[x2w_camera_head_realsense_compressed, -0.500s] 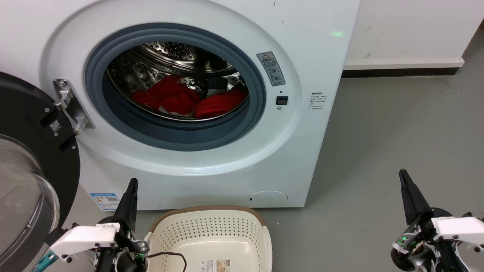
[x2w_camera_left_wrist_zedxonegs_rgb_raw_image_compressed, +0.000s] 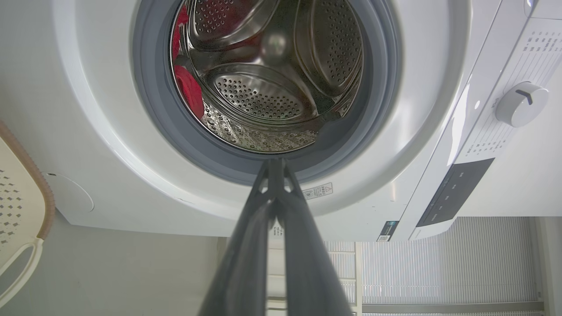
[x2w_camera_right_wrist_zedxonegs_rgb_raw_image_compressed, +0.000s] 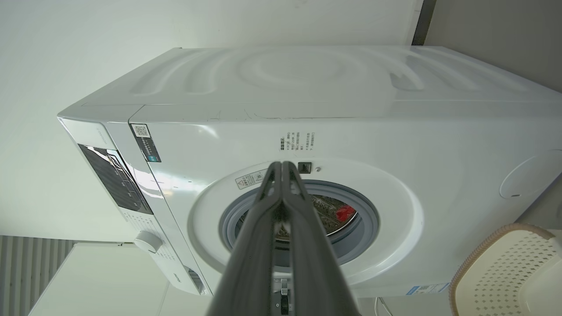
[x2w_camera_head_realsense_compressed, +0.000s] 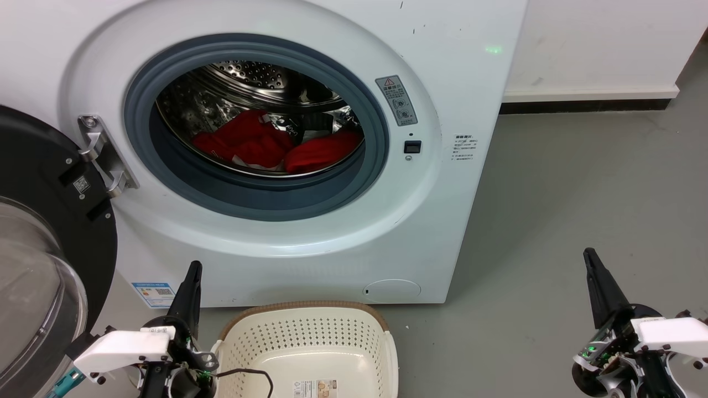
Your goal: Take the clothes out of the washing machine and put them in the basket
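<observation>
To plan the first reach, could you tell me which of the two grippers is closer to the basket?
The left gripper, right beside the basket; the right gripper sits far off over the grey floor.

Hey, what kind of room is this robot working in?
Most likely a laundry corner in a utility room or lab. A white front-loading washing machine stands with its door open, and a cream perforated basket sits before it on a bare grey floor.

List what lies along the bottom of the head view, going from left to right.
washing machine door, swung open → left tool → basket → right tool
</observation>
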